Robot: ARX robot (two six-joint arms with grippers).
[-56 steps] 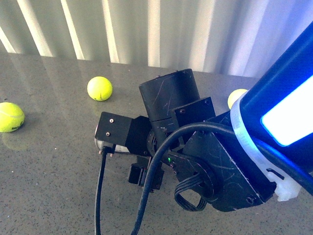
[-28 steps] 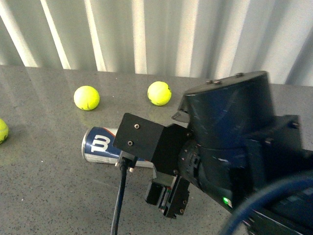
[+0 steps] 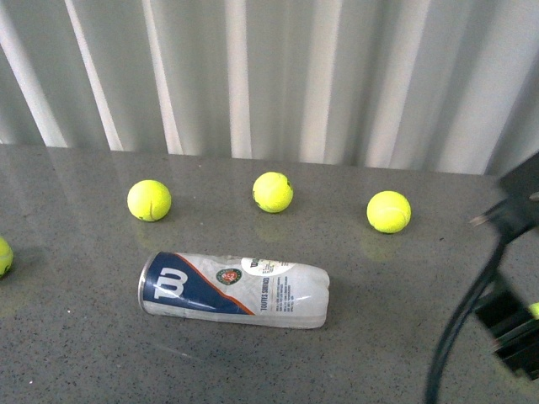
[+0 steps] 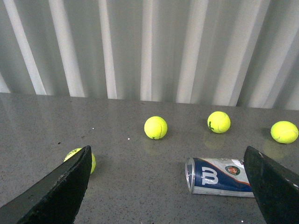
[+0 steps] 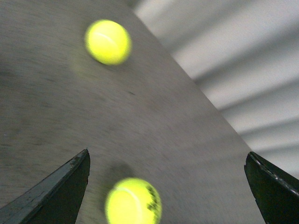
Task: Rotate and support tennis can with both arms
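The can (image 3: 233, 289) lies on its side on the table (image 3: 84, 353), silver rim to the left in the front view, clear end to the right, navy label with the white W facing up. The table is grey, speckled and faintly glossy. Behind it runs a wall (image 3: 295, 76) of pale vertical ribs. Three balls (image 3: 273, 192) sit in a loose row between can and wall, and a fourth (image 3: 3, 257) shows at the left edge.

Nothing touches the can. The right arm (image 3: 514, 278) shows only as black parts and a cable at the right edge of the front view, well apart from it. The left gripper (image 4: 167, 150) has its fingers (image 4: 56, 191) spread wide with nothing between them. In its wrist view the can (image 4: 219, 176) lies near one finger, its far end hidden behind that finger. The right gripper (image 5: 167, 153) is also spread wide and empty — its view is blurred, showing table, wall and two balls.
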